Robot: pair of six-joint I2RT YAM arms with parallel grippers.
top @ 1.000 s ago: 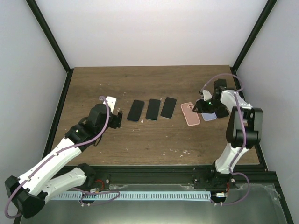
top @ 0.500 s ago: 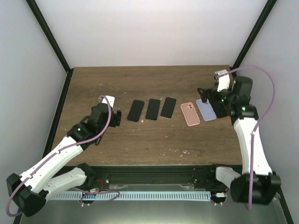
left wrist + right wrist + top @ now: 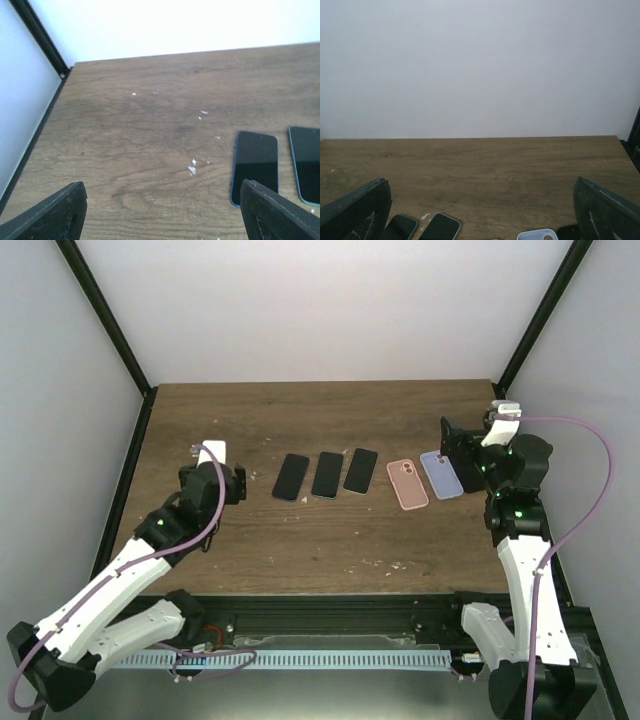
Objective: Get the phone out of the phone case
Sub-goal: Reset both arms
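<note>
Three black phones (image 3: 291, 477) (image 3: 327, 474) (image 3: 361, 470) lie screen up in a row at mid-table. To their right lie a pink phone case (image 3: 407, 484) and a lavender phone case (image 3: 441, 475), both flat. I cannot tell whether either holds a phone. My right gripper (image 3: 453, 448) hovers open just right of the lavender case, holding nothing. Its wrist view shows that case's rim (image 3: 536, 234) and two phones (image 3: 439, 227) below the open gripper (image 3: 480, 200). My left gripper (image 3: 234, 485) is open and empty, left of the phones, with the nearest phone (image 3: 255, 165) by its right finger (image 3: 277, 210).
The wooden table (image 3: 250, 420) is bounded by white walls and black frame posts (image 3: 105, 320). Small white specks (image 3: 192, 169) dot the wood near the left phone. A dark shape (image 3: 568, 232) sits beside the lavender case's rim in the right wrist view; I cannot tell what it is.
The right gripper has opened, risen off the lavender case and pulled back to the right, leaving the case flat on the table. The left gripper has drawn back leftward from the phones.
</note>
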